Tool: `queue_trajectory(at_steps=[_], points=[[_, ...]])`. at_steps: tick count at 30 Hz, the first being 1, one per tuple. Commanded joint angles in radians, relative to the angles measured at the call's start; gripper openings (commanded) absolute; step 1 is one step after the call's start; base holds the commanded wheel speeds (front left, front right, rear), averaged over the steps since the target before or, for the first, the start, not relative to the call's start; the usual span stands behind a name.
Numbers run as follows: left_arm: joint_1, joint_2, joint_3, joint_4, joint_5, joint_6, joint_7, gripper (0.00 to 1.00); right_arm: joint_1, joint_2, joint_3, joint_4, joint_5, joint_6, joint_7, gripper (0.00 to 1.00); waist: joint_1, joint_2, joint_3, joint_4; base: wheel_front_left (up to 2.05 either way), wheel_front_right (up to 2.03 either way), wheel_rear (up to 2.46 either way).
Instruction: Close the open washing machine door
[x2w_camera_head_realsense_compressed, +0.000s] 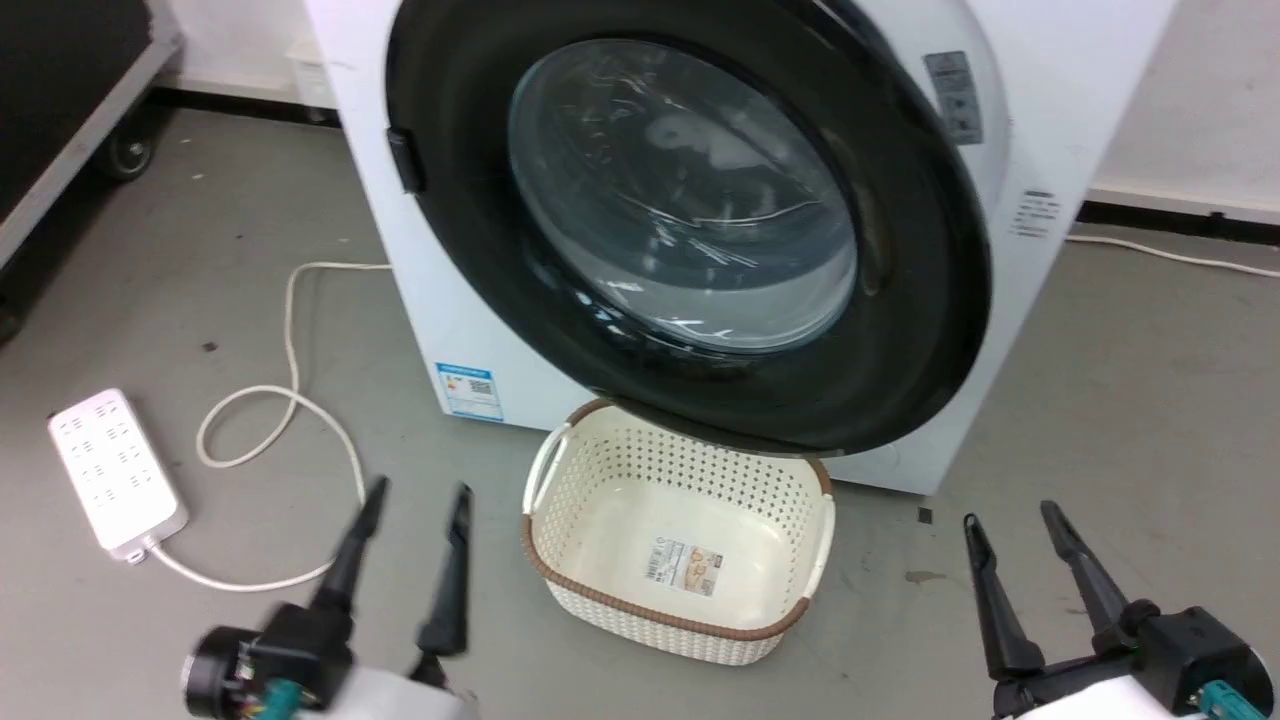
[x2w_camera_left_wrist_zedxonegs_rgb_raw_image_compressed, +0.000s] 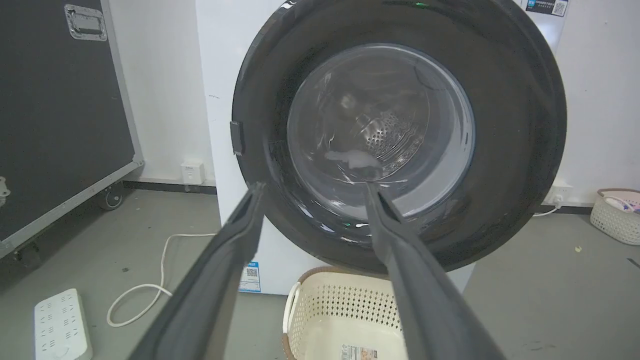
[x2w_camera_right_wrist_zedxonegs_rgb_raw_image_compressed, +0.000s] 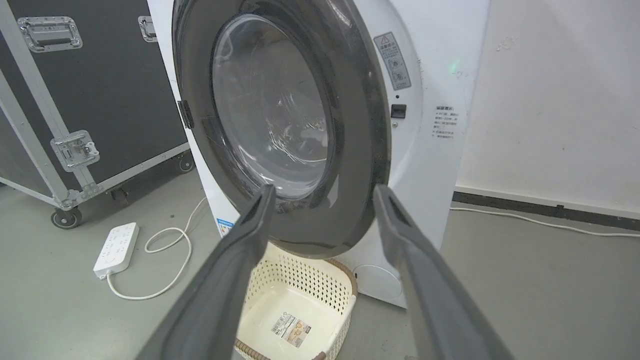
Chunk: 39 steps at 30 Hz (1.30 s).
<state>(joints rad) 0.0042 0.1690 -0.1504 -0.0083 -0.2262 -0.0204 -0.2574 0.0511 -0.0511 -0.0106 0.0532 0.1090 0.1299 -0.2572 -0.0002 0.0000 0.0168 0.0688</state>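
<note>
1 white power strip (x2w_camera_head_realsense_compressed: 115, 470), on floor. Left gripper (x2w_camera_head_realsense_compressed: 421, 490): 2 fingers spread, empty. 1 cream basket (x2w_camera_head_realsense_compressed: 680, 470), rear rim hidden beneath washing machine door (x2w_camera_head_realsense_compressed: 690, 200), which stands open from washing machine (x2w_camera_head_realsense_compressed: 440, 320) front; top cropped, unlatched. Right gripper (x2w_camera_head_realsense_compressed: 1008, 514): fingers spread, empty.

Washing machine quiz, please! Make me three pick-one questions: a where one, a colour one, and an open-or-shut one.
1. Where is the cream basket near the washing machine?
A. On top of it
B. On the floor, below the washing machine door
C. Inside it

2. What colour is the door's frame?
A. Red
B. Black
C. Yellow

3. How are the left gripper and right gripper?
A. Both open, holding nothing
B. Both shut on the door
C. One holding the basket

Answers: 1 B, it sits on the grey floor under the door's rim. 2 B, a black ring surrounds the clear glass. 3 A, each pair of fingers is spread with nothing between.
</note>
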Motion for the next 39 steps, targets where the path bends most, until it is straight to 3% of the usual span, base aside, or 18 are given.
queue_trajectory(at_steps=[1,4,5,6,8,15,26,33,39], points=[[0.018,-0.009,-0.009,-0.002,0.037,0.004,-0.004,1.00,0.013,0.001,0.002,0.006,-0.009,0.001,-0.005,1.00,0.0002,0.0000,0.003,0.016,0.00,0.00,0.00],[0.028,-0.015,-0.039,0.011,0.119,0.001,-0.004,1.00,0.010,0.001,0.019,0.022,-0.026,0.001,-0.005,0.99,0.0002,0.0000,0.018,0.027,0.00,0.00,0.00],[0.026,-0.014,-0.049,0.018,0.139,-0.001,-0.004,1.00,0.007,0.001,0.027,0.027,-0.031,0.001,-0.004,0.42,0.0002,0.0000,0.024,0.030,0.00,0.00,0.00],[0.021,-0.014,-0.056,0.025,0.154,-0.004,-0.004,1.00,0.002,0.001,0.034,0.030,-0.036,0.001,-0.004,0.00,0.0002,0.0000,0.032,0.033,0.00,0.00,0.00],[0.007,-0.023,-0.063,0.027,0.169,-0.003,-0.004,1.00,-0.013,-0.002,0.041,0.028,-0.044,0.001,-0.004,0.00,0.0002,0.0000,0.052,0.038,0.00,0.00,0.00],[-0.103,-0.058,-0.085,0.023,0.203,0.000,-0.004,1.00,-0.267,-0.171,0.157,0.039,-0.006,0.001,0.044,0.00,0.0002,0.0000,0.222,0.059,0.00,0.00,0.00],[-0.198,-0.088,-0.124,0.029,0.211,0.008,-0.004,1.00,-0.640,-0.355,0.234,0.240,0.152,0.001,0.111,0.00,0.0002,0.0000,0.356,0.111,0.00,0.00,0.00],[-0.221,-0.092,-0.127,0.026,0.210,0.014,-0.004,1.00,-0.828,-0.407,0.220,0.399,0.207,0.001,0.148,0.00,0.0002,0.0000,0.397,0.137,0.00,0.00,0.00],[-0.241,-0.100,-0.130,0.023,0.204,0.027,-0.004,1.00,-0.992,-0.387,0.141,0.560,0.221,0.001,0.166,0.00,0.0002,0.0000,0.420,0.145,0.00,0.00,0.00]])
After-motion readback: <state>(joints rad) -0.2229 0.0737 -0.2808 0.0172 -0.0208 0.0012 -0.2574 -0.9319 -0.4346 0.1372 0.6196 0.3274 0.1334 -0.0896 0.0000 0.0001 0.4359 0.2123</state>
